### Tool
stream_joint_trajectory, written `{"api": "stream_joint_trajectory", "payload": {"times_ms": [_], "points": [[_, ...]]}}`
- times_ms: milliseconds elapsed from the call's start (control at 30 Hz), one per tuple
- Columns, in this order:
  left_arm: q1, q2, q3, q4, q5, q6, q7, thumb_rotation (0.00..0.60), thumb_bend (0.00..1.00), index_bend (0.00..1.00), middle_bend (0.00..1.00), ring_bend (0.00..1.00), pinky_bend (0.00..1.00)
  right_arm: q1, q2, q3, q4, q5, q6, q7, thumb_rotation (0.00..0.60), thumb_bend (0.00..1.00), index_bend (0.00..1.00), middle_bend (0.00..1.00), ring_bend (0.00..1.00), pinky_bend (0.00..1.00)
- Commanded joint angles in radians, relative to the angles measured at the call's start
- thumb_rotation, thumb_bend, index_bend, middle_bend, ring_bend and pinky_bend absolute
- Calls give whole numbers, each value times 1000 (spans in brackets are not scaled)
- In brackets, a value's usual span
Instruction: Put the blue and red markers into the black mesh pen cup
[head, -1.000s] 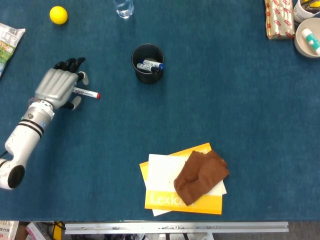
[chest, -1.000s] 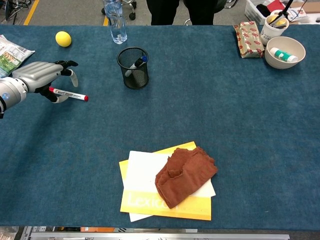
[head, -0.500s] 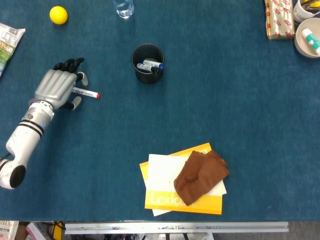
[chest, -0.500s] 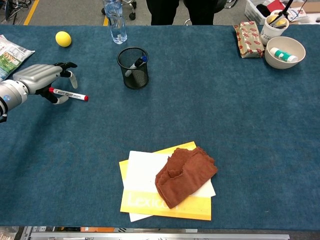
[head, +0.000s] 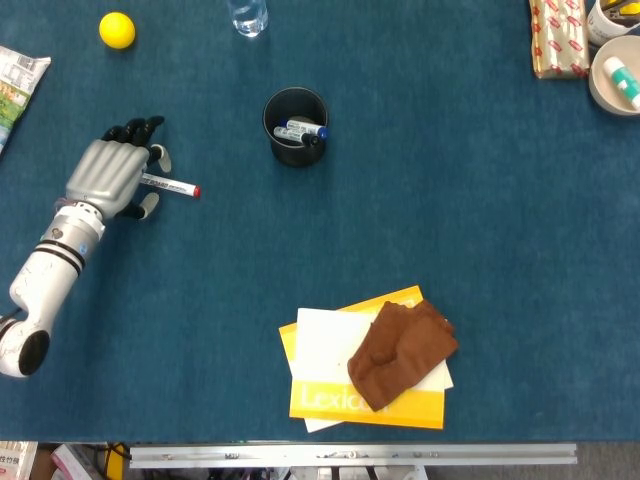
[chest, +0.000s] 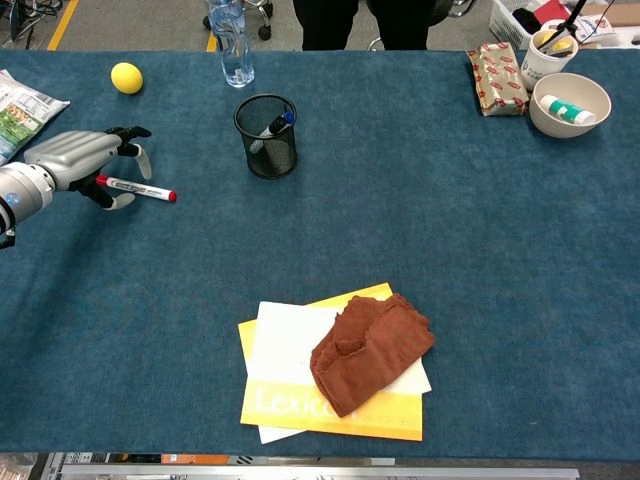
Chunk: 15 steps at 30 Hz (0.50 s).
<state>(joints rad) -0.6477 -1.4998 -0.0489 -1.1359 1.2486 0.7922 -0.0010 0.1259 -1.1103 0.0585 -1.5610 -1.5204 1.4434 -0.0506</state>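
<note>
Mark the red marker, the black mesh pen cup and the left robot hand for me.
red marker (chest: 140, 188), chest view, middle of its white barrel.
black mesh pen cup (chest: 270, 150), chest view, front of the mesh wall.
left robot hand (head: 105, 176), head view, grey back of the hand.

- The table (head: 480, 230) wore a matt, dark blue cloth with a fine felt-like nap.
- The left hand (head: 110, 177) had a smooth, satin silver shell and dull black fingers (head: 135, 128).
- The red marker (head: 170, 185) under that hand looked like smooth white plastic with a red cap.
- The pen cup (chest: 266, 136), well to the hand's right, was black wire mesh.
- The brown cloth (head: 402, 352) looked soft and rumpled, lying on plain white paper (head: 322, 345) and a glossy yellow booklet (head: 400, 408).
- The yellow ball (head: 117, 30) beyond the hand looked smooth.
</note>
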Motion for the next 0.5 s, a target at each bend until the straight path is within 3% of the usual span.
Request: {"api": "stream_joint_trajectory", "payload": {"times_ms": [33,500], "points": [[1,-5,0,8,3,-3,-3,600,362,366,0,0,127,0,0,0,0,0,1,1,600,0,277,285,293,425],[8,-32,3,51,29,-3,-29,600,361,394,0,0,127,-1,3,1,-1,-1,2,4,600,0,277,285,293,420]]}}
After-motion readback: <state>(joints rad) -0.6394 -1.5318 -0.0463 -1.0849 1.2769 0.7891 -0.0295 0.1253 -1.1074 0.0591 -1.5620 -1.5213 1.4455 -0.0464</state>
